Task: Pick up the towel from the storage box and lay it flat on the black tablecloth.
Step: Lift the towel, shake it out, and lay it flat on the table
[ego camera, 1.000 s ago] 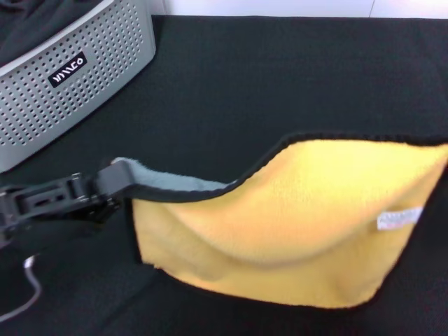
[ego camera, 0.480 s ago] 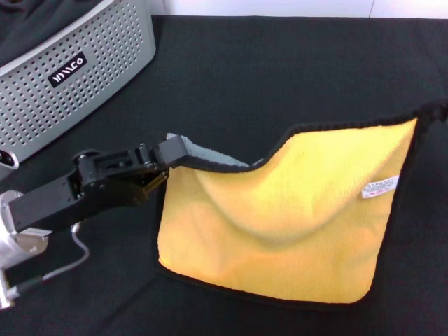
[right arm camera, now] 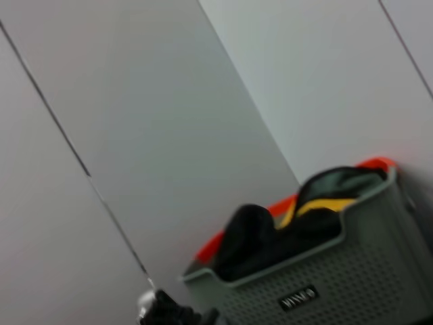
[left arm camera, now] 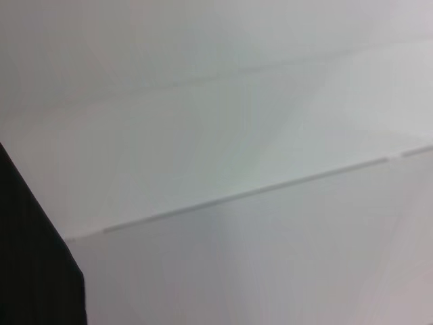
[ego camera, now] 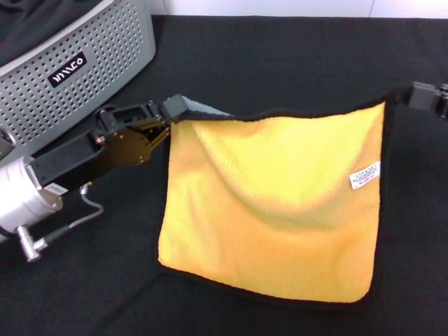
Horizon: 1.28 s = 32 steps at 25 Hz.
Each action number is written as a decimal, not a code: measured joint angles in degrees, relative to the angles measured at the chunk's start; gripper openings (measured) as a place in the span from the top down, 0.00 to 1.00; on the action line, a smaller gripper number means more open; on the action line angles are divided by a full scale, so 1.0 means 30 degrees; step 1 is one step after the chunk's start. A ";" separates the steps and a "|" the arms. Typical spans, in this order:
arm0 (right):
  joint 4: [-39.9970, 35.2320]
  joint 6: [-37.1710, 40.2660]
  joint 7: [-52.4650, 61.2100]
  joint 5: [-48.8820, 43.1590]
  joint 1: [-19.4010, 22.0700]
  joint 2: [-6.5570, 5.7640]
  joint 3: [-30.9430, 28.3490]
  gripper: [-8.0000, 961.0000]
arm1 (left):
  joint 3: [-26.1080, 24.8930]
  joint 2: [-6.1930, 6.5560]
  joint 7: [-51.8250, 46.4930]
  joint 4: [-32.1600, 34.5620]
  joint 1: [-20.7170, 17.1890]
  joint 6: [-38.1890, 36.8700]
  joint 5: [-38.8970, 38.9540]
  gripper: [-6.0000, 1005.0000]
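The yellow-orange towel (ego camera: 273, 203) with black edging and a small white label (ego camera: 365, 175) hangs spread out above the black tablecloth (ego camera: 280, 63). My left gripper (ego camera: 173, 110) is shut on its upper left corner, where the grey reverse side shows. My right gripper (ego camera: 420, 96) holds the upper right corner at the right edge of the head view. The towel's lower edge lies on the cloth. The grey perforated storage box (ego camera: 70, 77) stands at the far left; it also shows in the right wrist view (right arm camera: 318, 284).
Dark, yellow and orange fabrics (right arm camera: 304, 217) fill the storage box. A white wall (ego camera: 280, 7) runs behind the table's far edge. My left arm (ego camera: 42, 189) with a cable crosses the tablecloth in front of the box.
Both grippers have carried the towel down and away from me. The top edge is now pulled nearly straight, and my right gripper has come into view at the right edge.
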<state>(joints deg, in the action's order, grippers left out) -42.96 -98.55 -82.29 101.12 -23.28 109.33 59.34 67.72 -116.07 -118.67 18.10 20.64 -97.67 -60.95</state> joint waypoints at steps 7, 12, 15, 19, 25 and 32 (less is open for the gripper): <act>0.0324 0.1597 -0.0096 -0.1210 -0.0430 0.0038 -0.0004 0.96 | -0.0130 -0.0430 0.0011 -0.0173 0.0223 0.2393 -0.0005 0.94; 0.0444 0.2648 -0.0257 -0.1822 -0.0679 0.0134 -0.0006 0.95 | -0.0133 -0.0774 0.0057 -0.0201 0.0608 0.3863 -0.0020 0.94; 0.0473 0.3400 -0.0311 -0.2346 -0.0859 0.0250 -0.0007 0.95 | -0.0132 -0.0997 0.0064 -0.0221 0.0849 0.4887 -0.0006 0.94; 0.0669 0.4195 -0.0729 -0.2723 -0.1088 0.0411 -0.0007 0.95 | -0.0174 -0.1159 0.0090 -0.0271 0.1041 0.6215 0.0107 0.94; 0.1449 0.5468 -0.1045 -0.3205 -0.1666 0.0454 0.0032 0.95 | -0.0511 -0.1203 0.0102 -0.0415 0.1111 0.7407 0.0316 0.94; 0.2361 0.6643 -0.1710 -0.3419 -0.2073 0.0539 0.0002 0.95 | -0.0541 -0.1259 0.0146 -0.0444 0.1120 0.8414 0.0329 0.94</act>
<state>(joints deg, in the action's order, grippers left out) -35.88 -78.62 -87.42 90.87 -29.50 110.95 59.35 66.09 -119.84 -118.23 16.77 24.00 -72.43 -59.97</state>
